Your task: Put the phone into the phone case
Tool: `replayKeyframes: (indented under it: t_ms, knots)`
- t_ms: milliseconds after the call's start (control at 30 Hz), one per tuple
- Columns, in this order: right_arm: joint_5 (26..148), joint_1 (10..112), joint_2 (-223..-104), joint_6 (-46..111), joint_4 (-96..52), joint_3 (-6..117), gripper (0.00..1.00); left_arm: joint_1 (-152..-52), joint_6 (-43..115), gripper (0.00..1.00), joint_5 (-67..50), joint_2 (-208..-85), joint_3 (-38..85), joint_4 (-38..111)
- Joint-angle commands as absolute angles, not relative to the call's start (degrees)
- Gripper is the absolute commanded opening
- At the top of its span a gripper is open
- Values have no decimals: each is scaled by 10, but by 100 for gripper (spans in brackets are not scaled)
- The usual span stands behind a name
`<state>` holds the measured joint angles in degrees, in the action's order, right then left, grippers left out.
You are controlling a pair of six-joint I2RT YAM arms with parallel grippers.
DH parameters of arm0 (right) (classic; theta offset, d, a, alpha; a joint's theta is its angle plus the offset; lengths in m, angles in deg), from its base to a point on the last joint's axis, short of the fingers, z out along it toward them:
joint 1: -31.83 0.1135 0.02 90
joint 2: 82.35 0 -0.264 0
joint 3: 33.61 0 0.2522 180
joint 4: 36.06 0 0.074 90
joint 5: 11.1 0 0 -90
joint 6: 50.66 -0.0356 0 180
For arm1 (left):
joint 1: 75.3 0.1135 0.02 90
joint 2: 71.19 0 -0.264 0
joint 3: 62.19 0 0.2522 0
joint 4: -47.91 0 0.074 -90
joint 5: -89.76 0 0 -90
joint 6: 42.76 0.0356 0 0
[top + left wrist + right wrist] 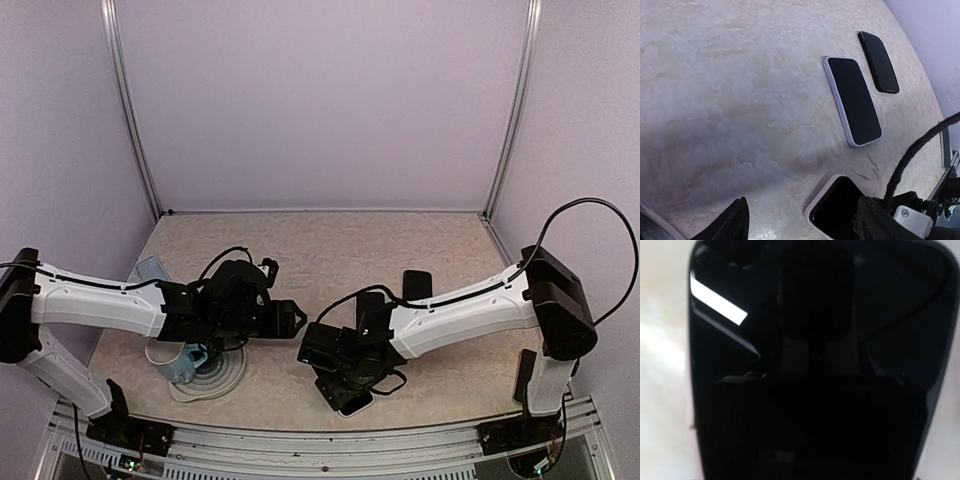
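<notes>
While the right hand [343, 373] is hanging close over the phone [805, 370] by the tabletop's [300, 250] near edge, grip state indiscernible, the left hand [802, 222] is standing open alongside, probably keeping clear.

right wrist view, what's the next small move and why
Probably have the right gripper gently lift the phone: its dark screen fills the right wrist view, so the gripper looks to be right down over it. Its fingers do not show there, so check the grip before lifting.
</notes>
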<state>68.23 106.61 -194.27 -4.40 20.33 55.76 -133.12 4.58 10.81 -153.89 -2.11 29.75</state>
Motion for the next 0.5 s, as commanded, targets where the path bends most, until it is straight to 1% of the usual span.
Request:
replayKeyframes:
  t_ms: [0, 100, 133, 200, 300, 400, 467]
  knots:
    - [609, 1056, -1860, -9, 104, 489, 38, -1329, 25, 76, 38, -1572, -13, 389]
    - [593, 1050, -1811, 18, 28, 439, 37, -1322, 6, 80, 2, -1598, -31, 464]
    - [588, 1050, -1797, 31, 1, 423, 37, -1320, -2, 81, -28, -1610, -39, 496]
    - [569, 1049, -1770, 54, -48, 391, 37, -1316, -23, 82, -66, -1629, -51, 553]
    - [551, 1044, -1739, 94, -102, 345, 37, -1315, -40, 82, -89, -1648, -64, 627]
    - [546, 1037, -1712, 129, -148, 311, 37, -1315, -38, 78, -102, -1654, -68, 677]
    - [555, 1030, -1688, 153, -183, 290, 38, -1314, -31, 71, -108, -1657, -66, 687]
